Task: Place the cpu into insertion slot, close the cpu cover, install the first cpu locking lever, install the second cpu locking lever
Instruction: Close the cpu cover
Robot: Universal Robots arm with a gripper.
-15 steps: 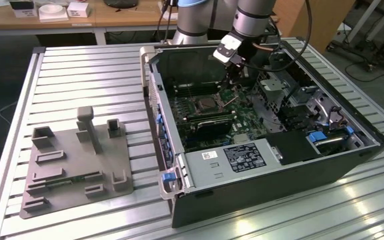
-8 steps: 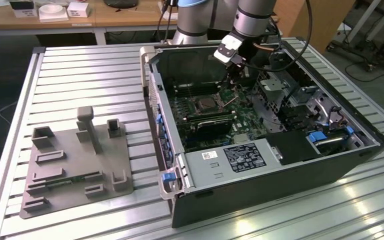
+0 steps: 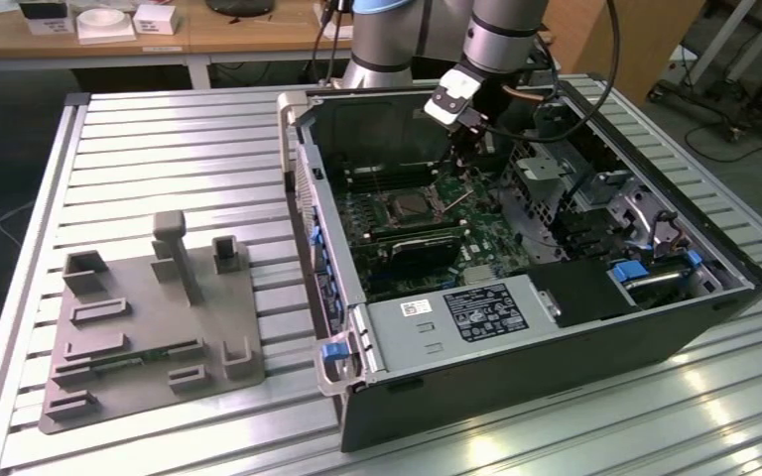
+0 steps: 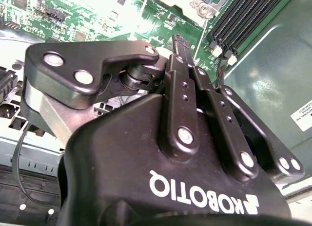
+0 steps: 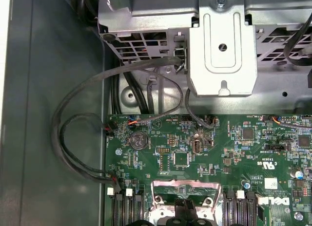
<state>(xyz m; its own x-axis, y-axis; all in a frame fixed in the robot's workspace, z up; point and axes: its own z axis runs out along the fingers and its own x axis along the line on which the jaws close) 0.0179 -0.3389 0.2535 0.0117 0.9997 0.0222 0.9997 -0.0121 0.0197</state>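
Observation:
An open computer case (image 3: 514,387) lies on the slatted table, its green motherboard (image 5: 219,148) exposed. The insertion slot (image 3: 405,206) is a silver-rimmed square with a dark centre. My gripper (image 3: 458,193) reaches down inside the case, just to the exterior view's right of that slot. In the second wrist view the gripper (image 4: 178,43) has its black fingers (image 4: 181,104) pressed together, with nothing visible between them. The silvery cpu cover (image 5: 161,187) frames a square window right beyond the dark fingertips (image 5: 171,220). One locking lever is visible.
A metal drive cage (image 5: 222,55) and looping black cables (image 5: 83,133) sit beyond the board. Long memory slots (image 4: 243,21) run beside the socket. A grey fixture plate (image 3: 150,327) rests on the table at the exterior view's left. The case walls close in around the arm.

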